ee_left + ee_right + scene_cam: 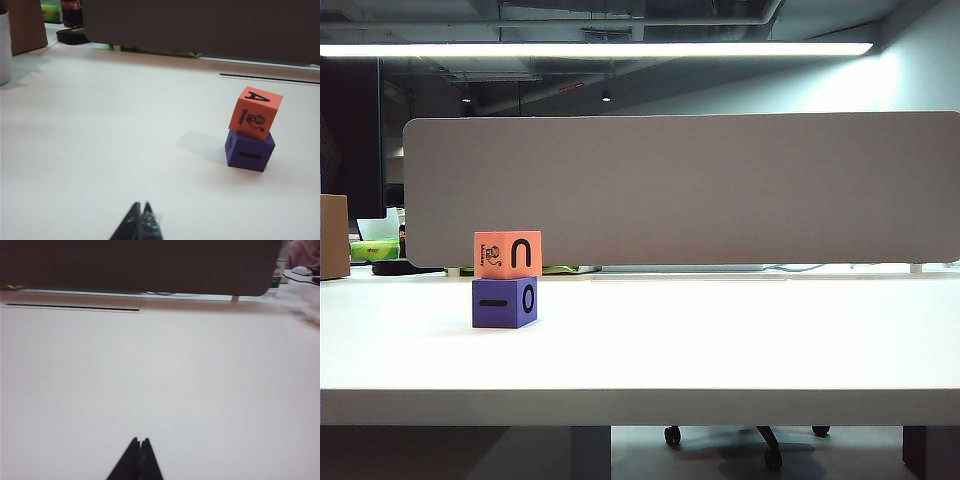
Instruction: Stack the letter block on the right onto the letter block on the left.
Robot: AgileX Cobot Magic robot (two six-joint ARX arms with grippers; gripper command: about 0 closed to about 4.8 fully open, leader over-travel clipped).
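From the exterior view, the orange letter block [507,254] sits squarely on top of the purple letter block [504,302], the pair standing at about nine o'clock of the white table [720,340]. Behind them runs the long grey divider panel [680,188], with a brown cardboard box [334,236] off at the far nine o'clock edge. None of my arms shows here, and nothing crowds the stack.

Through my left wrist camera, the orange block [255,113] rides on the purple one [249,151], turned a little askew on it, out at roughly two o'clock from my left gripper [141,210]. That gripper hangs high over bare tabletop, well apart from the stack, its two dark fingertips pressed together with nothing between them. A brown box [27,25] and a dark bottle [72,11] stand far off.

Through my right wrist camera, my right gripper [140,442] hovers over open table, tips squeezed together, holding nothing. The dark panel [140,265] fills twelve o'clock; neither block is in sight.
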